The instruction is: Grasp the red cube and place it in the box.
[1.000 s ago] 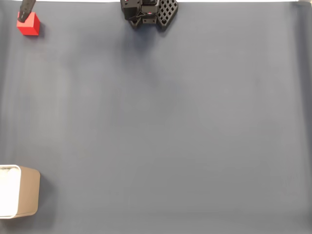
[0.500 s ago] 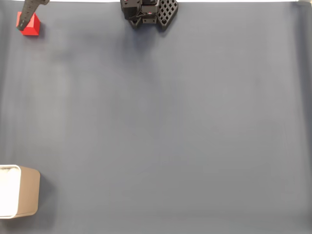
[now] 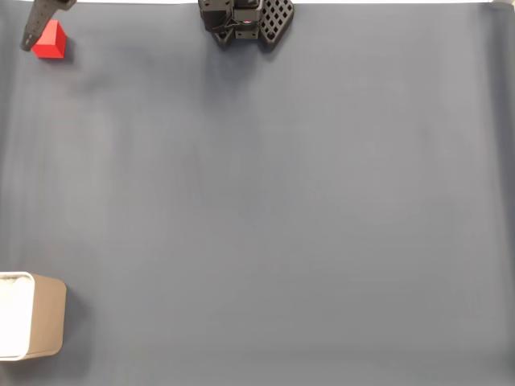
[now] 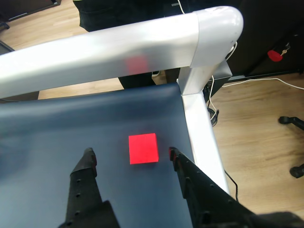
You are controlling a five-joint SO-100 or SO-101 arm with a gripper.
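Note:
The red cube (image 3: 51, 42) sits on the dark blue mat at the far top-left corner in the fixed view. One dark gripper finger (image 3: 37, 24) slants down over its left side there. In the wrist view the red cube (image 4: 143, 148) lies flat on the mat, just beyond and between the two black fingertips of my gripper (image 4: 131, 156). The gripper is open with a wide gap, and neither finger touches the cube. The box (image 3: 50, 315), tan outside with a white rim, stands at the bottom-left edge of the fixed view, far from the cube.
The arm's black base (image 3: 245, 20) sits at the top middle of the mat. In the wrist view a silver frame rail (image 4: 118, 45) and post (image 4: 197, 114) border the mat right behind and beside the cube. Past them lie wooden floor and cables.
The finger has slid down and to the left across the cube, from over its top to its left side. The cube and the box have stayed put.

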